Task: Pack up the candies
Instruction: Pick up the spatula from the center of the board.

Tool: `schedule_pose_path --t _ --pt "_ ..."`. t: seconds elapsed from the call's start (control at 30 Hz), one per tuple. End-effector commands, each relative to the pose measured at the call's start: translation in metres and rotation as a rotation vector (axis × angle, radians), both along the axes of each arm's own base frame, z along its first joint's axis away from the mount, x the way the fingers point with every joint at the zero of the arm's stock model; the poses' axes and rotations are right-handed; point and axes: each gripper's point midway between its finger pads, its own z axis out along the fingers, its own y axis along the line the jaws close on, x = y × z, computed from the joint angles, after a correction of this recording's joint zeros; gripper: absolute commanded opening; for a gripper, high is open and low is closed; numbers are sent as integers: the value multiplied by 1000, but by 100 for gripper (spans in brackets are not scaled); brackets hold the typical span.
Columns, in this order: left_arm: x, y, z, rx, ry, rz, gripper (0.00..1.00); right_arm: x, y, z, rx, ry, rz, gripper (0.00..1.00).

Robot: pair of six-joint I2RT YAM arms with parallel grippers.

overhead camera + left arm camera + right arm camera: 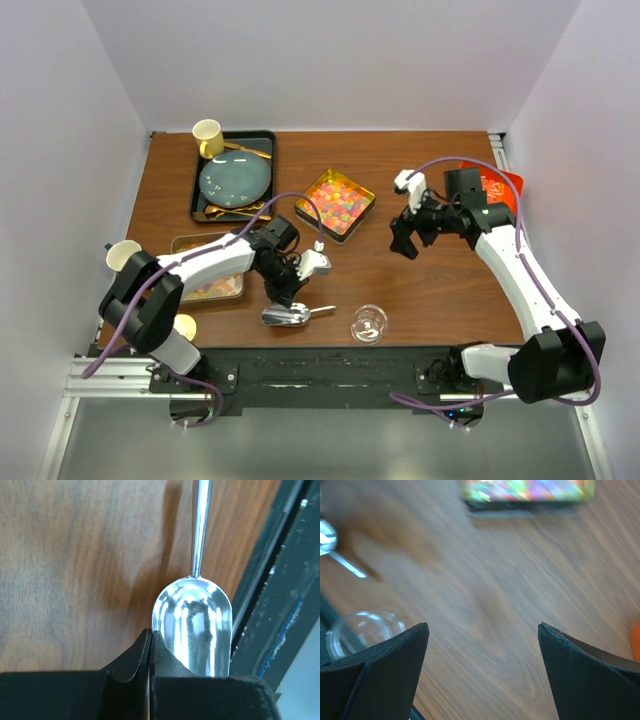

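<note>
Multicolour candies fill a gold tray mid-desk; pastel ones lie in a tray at the left. The left claw is clamped on the scoop's rim by the near edge. The right claw hangs spread wide.

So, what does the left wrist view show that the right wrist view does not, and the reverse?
Only the left wrist: the metal scoop, its empty bowl close up, with the left fingers closed on its rim, and the black edge rail. Only the right wrist: the open right fingers, a clear glass jar, and the multicolour candies in their tin. Both: the wooden table and the scoop's handle.
</note>
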Motion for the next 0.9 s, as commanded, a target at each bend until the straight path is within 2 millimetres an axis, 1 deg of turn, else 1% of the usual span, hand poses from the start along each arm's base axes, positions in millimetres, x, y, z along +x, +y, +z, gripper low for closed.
schedule_pose_path --t 0.0,0.07,0.13,0.17,0.2,0.23,0.27,0.3,0.33,0.37,0.47,0.53,0.63,0.7,0.87 --pt "10 -18 46 -150 -87 -90 0 -29 50 28 125 -69 276 92" --pt "13 -24 64 -202 -123 -106 0 -37 64 28 155 -56 338 89" --pt "9 -29 77 -249 -120 -128 0 -48 77 32 191 -61 411 88" --pt "10 -32 83 -269 -124 -137 0 -56 87 33 197 -64 452 88" --pt "10 -34 87 -284 -126 -135 0 -60 92 33 203 -69 474 88" --pt "9 -36 96 -318 -138 -132 0 -63 97 32 209 -78 496 88" --pt "7 -37 98 -334 -150 -133 0 -72 107 30 209 -74 536 87" --pt "11 -41 106 -371 -193 -136 0 -75 110 26 207 -67 550 87" --pt "11 -42 117 -405 -230 -142 0 -77 114 26 216 -64 560 86" --pt "12 -43 120 -415 -250 -140 0 -81 119 22 221 -46 575 86" --pt "14 -44 126 -423 -261 -141 0 -85 130 23 247 -26 590 85" --pt "12 -45 127 -428 -251 -144 0 -88 138 24 258 -21 604 84" --pt "10 -47 131 -452 -256 -150 0 -89 145 23 255 -19 624 83" --pt "10 -47 130 -452 -253 -149 0 -88 150 23 252 -18 634 82" --pt "14 -49 134 -458 -272 -140 0 -91 160 20 246 0 667 72"
